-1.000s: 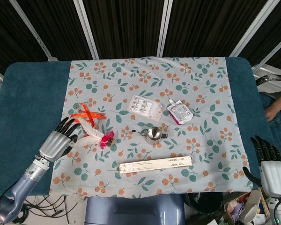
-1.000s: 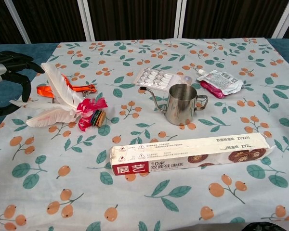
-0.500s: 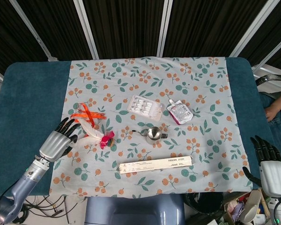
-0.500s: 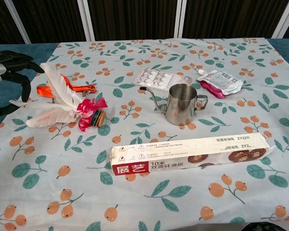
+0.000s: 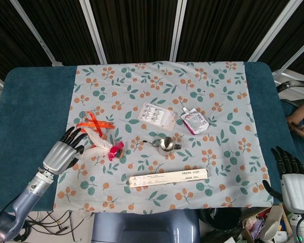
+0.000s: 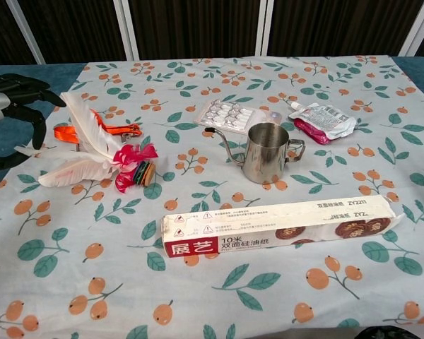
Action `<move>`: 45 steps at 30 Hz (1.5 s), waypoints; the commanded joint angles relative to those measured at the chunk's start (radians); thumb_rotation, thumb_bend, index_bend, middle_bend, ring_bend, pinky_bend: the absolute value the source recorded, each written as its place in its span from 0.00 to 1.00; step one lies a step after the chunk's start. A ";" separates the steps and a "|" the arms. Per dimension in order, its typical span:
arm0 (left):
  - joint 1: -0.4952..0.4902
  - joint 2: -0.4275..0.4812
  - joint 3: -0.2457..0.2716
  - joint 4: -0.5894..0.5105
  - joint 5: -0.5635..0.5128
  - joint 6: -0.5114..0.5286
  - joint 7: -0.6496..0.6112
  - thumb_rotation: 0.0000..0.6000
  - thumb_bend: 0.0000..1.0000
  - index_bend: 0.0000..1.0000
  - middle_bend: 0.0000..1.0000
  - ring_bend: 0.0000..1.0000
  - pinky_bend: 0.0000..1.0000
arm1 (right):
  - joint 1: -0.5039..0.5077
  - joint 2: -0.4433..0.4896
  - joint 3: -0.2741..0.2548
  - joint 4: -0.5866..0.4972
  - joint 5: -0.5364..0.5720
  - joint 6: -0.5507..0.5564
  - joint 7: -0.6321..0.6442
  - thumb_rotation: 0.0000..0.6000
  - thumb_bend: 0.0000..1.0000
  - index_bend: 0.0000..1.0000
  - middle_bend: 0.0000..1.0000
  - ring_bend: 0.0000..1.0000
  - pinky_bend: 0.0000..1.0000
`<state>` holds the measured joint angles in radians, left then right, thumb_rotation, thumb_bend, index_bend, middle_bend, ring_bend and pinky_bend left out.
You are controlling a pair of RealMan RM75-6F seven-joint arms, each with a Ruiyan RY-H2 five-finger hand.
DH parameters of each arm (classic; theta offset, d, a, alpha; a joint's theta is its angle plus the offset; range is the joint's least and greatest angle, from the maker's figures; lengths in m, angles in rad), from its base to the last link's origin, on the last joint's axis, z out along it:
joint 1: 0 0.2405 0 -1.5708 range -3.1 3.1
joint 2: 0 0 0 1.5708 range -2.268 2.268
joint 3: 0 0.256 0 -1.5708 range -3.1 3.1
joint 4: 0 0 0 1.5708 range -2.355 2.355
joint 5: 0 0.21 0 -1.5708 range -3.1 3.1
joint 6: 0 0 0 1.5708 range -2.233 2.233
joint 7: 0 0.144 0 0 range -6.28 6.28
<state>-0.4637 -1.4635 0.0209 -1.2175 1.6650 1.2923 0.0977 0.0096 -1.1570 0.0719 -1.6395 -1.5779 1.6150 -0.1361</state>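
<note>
Both my hands hold nothing: my left hand [image 5: 62, 150] hovers with fingers spread just beside the white-feathered shuttlecock with pink ribbon [image 5: 105, 145], and my right hand [image 5: 293, 178] waits open, well apart. Grabbing carelessly, I judge, could crush feathers or snag the orange ribbon [image 5: 91, 124].

Steel pitcher [image 6: 263, 152], blister pack [image 6: 227, 114], pouch [image 6: 324, 119], baking-paper box [image 6: 279, 225].
</note>
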 commanded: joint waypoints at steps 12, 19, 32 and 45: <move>-0.050 0.023 -0.034 -0.089 0.034 -0.001 0.075 1.00 0.44 0.55 0.14 0.00 0.00 | 0.000 0.001 -0.002 -0.001 -0.005 0.001 0.001 1.00 0.13 0.07 0.05 0.10 0.16; -0.105 0.052 -0.066 -0.194 0.058 -0.036 0.171 1.00 0.44 0.55 0.14 0.00 0.00 | 0.000 0.001 -0.002 -0.002 -0.007 0.001 0.001 1.00 0.14 0.07 0.05 0.10 0.16; -0.219 0.065 -0.134 -0.383 0.046 -0.184 0.390 1.00 0.44 0.55 0.14 0.00 0.00 | 0.001 0.001 -0.004 -0.002 -0.010 0.000 0.002 1.00 0.14 0.07 0.05 0.10 0.16; -0.268 0.034 -0.159 -0.477 -0.089 -0.320 0.549 1.00 0.19 0.01 0.07 0.00 0.00 | 0.001 0.003 -0.002 -0.003 -0.006 -0.001 0.004 1.00 0.14 0.07 0.05 0.10 0.16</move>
<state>-0.7305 -1.4288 -0.1352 -1.6792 1.5911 0.9796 0.6318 0.0104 -1.1537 0.0695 -1.6428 -1.5834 1.6145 -0.1323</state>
